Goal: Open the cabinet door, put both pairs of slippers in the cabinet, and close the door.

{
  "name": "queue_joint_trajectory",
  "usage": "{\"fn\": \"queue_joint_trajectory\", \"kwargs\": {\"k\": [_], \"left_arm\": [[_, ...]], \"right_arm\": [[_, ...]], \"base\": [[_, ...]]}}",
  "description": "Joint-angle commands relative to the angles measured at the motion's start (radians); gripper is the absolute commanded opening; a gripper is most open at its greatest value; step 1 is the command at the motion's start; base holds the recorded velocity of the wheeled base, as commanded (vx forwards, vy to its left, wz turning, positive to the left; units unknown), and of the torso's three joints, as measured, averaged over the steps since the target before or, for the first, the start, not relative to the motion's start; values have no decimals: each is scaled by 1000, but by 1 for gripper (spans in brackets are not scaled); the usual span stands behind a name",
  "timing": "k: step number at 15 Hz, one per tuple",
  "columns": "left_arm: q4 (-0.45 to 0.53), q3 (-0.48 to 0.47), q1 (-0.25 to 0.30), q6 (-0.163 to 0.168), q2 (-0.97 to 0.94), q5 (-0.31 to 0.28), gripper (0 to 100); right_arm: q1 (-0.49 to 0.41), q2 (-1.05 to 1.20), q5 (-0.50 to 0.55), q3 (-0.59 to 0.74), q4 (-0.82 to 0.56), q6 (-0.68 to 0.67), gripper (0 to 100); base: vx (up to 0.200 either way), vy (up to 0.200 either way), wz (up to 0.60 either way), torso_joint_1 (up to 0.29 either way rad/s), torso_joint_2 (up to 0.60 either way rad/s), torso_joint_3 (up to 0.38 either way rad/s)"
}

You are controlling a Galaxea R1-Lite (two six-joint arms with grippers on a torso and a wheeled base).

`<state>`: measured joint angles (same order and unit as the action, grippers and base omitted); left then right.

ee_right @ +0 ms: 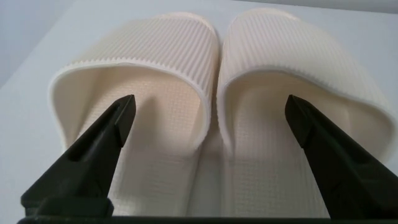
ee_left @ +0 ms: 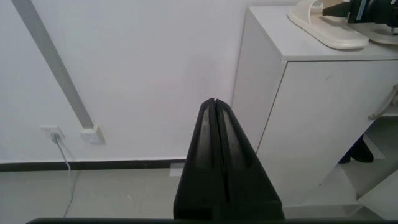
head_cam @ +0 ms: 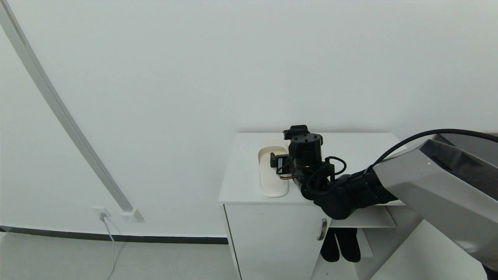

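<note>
A pair of cream slippers [head_cam: 271, 177] lies side by side on top of the white cabinet [head_cam: 268, 233]. My right gripper [head_cam: 282, 165] hovers over them. In the right wrist view the right gripper [ee_right: 211, 115] is open, one finger at the mouth of each cream slipper [ee_right: 155, 68], with their adjoining inner edges between the fingers. A black pair of slippers [head_cam: 341, 245] stands inside the cabinet's open right half, under a shelf [head_cam: 362, 219]. My left gripper [ee_left: 214, 102] is shut and empty, held out in front, just above the height of the cabinet [ee_left: 305, 124] top.
The cabinet's left door is closed, with a metal handle [head_cam: 322, 229] at its edge. A white wall stands behind, with a slanted cable duct [head_cam: 62, 112] and a socket with a plugged cord [head_cam: 102, 213] near the floor. Open floor lies left of the cabinet.
</note>
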<state>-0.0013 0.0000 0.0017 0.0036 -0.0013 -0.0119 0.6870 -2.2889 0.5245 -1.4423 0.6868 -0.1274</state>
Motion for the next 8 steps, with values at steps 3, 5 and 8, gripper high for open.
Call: {"fn": "queue_joint_trajectory", "kwargs": {"k": [3, 5, 8], "left_arm": [[0, 0, 0, -1, 1, 0, 0], [0, 0, 0, -1, 1, 0, 0], [0, 0, 0, -1, 1, 0, 0]], "right_arm": [[-3, -12, -12, -13, 0, 2, 100], [-1, -12, -12, -15, 0, 2, 100], [-1, -12, -12, -15, 0, 2, 0]], "base": [[0, 0, 0, 0, 0, 0], [0, 0, 0, 0, 0, 0], [0, 0, 0, 0, 0, 0]]}}
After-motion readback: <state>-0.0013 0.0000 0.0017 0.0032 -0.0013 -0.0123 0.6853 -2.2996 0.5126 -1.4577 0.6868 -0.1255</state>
